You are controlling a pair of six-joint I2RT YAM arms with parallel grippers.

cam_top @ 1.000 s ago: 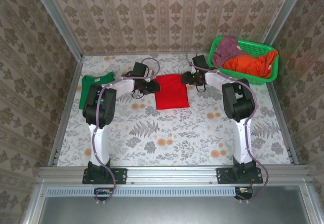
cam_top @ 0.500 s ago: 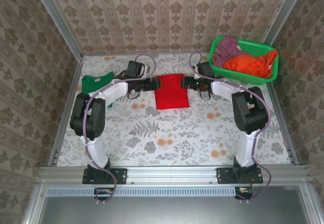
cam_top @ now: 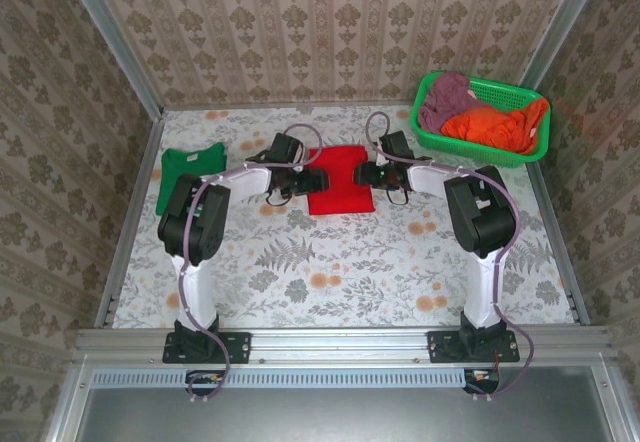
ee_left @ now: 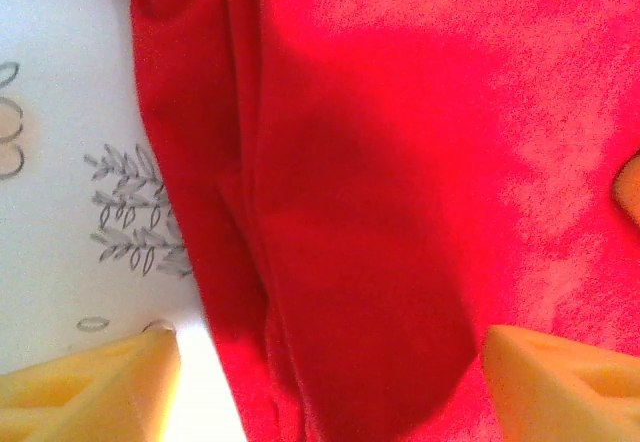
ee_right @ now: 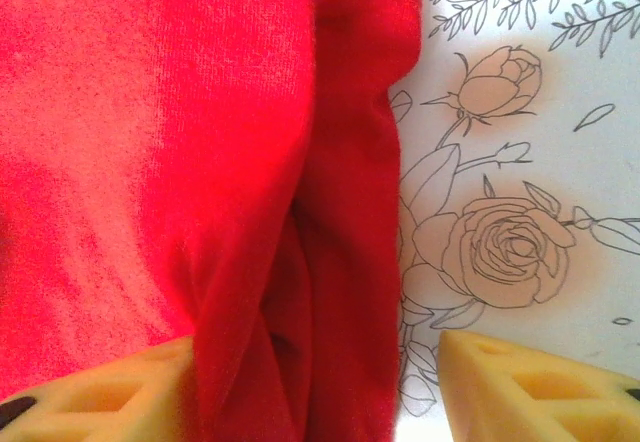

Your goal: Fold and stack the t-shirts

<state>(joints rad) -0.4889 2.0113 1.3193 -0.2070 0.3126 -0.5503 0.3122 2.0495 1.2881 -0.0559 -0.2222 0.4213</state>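
Red t-shirt (cam_top: 338, 178) lies flat on the desk (cam_top: 330, 262), approx mid-desk, folded to a rough rectangle. Both side edges are doubled over into thick ridges.

L claw (cam_top: 312, 178) sits at the shirt's left edge. In the L wrist view it is spread wide w/ nothing gripped. One yellow finger (ee_left: 90, 387) is over bare desk just off the edge, the other (ee_left: 565, 382) over the red cloth. The folded ridge runs btw them. Can't tell if the fingertips touch the cloth.

R claw (cam_top: 366, 175) sits at the shirt's right edge, opposite the L one. It is also spread wide and grips nothing. One finger (ee_right: 100, 392) is over the red cloth, the other (ee_right: 530, 382) over the flower-print desk just off the edge. The bunched ridge lies btw them.

Green t-shirt (cam_top: 190, 174) lies flat, well to the left of the red one and apart from it.

Green basket (cam_top: 500, 87) stands right of the red shirt and farther back. It holds orange cloth (cam_top: 490, 127) and purple cloth (cam_top: 445, 102), heaped loose.

Both arms, L (cam_top: 195, 222) and R (cam_top: 480, 222), reach from the near edge in toward the red shirt.
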